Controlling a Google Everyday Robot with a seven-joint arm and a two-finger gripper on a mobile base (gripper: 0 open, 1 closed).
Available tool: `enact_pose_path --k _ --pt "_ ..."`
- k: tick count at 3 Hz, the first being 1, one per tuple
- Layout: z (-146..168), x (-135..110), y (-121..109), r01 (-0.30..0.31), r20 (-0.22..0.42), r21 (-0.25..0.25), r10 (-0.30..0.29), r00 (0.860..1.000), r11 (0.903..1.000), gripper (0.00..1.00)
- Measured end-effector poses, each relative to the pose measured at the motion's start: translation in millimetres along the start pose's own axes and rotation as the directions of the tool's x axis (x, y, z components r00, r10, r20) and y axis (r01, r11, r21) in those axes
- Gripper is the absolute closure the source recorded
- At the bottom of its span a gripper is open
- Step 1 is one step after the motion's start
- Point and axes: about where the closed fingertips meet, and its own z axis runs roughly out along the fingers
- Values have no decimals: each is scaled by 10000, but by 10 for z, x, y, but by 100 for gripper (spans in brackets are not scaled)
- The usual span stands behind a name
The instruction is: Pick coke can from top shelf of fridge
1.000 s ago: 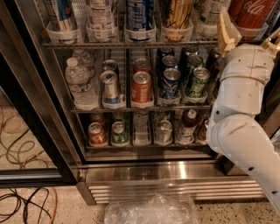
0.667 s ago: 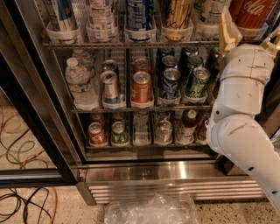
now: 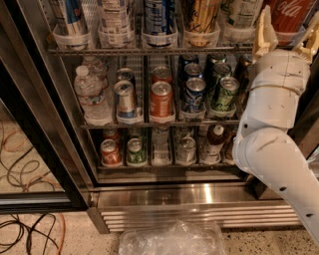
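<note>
Red aluminium coke can [image 3: 291,12] with white script sat far right on wire top shelf [image 3: 149,50] of glass-door fridge [image 3: 199,194]. Claw [image 3: 289,22] spread, straddling can. Best: centre, squeeze firmly, lift clear before withdrawing.

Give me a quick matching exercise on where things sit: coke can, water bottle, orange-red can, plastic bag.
Things:
1 coke can
2 water bottle
3 orange-red can
4 plastic bag

Places:
A floor before the fridge
B top shelf, far right
C middle rack, far left
D middle rack, centre

Pairs: 1-B, 2-C, 3-D, 4-A. The gripper is at the coke can.
</note>
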Motion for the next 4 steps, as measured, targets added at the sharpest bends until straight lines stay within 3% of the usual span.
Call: enact_pose_path --k 2,4 --pt "74 138 46 -25 -245 220 30 9997 9998 30" --pt "223 192 -118 -247 -433 1289 305 9986 9913 34"
